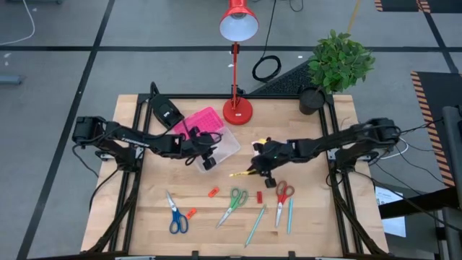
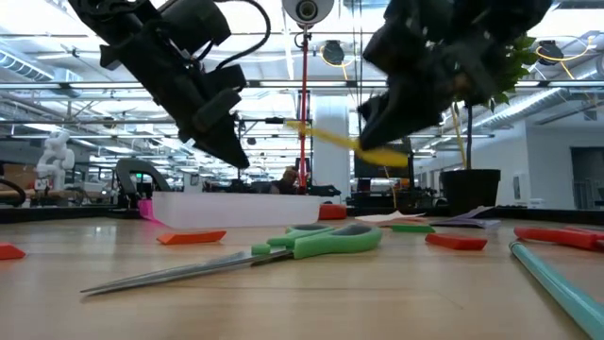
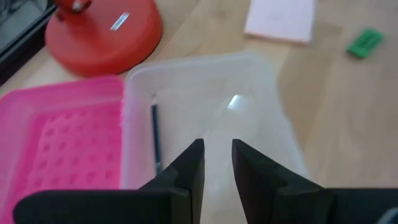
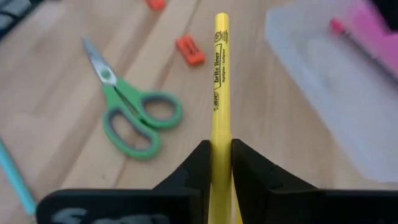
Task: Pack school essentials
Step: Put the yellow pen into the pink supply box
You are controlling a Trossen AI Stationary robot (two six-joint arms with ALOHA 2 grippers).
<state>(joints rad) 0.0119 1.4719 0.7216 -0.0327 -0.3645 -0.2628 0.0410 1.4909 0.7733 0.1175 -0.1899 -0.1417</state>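
Observation:
My right gripper (image 1: 261, 172) is shut on a yellow highlighter (image 4: 221, 68), held above the table near its middle. My left gripper (image 3: 217, 146) hovers over the clear plastic box (image 3: 205, 87) with its pink lid (image 3: 62, 137) open beside it. Its fingers stand a narrow gap apart with nothing between them. A thin dark pen (image 3: 154, 134) lies in the box. On the near half of the table lie blue scissors (image 1: 175, 214), green scissors (image 1: 232, 204), red scissors (image 1: 283, 195), small red and orange erasers (image 1: 214, 192) and teal pens (image 1: 255, 224). My right gripper pinches the highlighter's barrel (image 4: 220, 134) between its two fingers, toward its rear end. The fingers come slanting down from the table's right, and the highlighter sticks out ahead of them. It is lifted clear of the table and tilted (image 2: 330, 137).
A red desk lamp's base (image 1: 237, 110) stands just beyond the box. A potted plant (image 1: 336, 65) is at the far right corner and a black wedge-shaped device (image 1: 164, 110) at the far left. A pink sticky pad (image 3: 280, 18) and a green eraser (image 3: 364, 43) lie to the right of the box.

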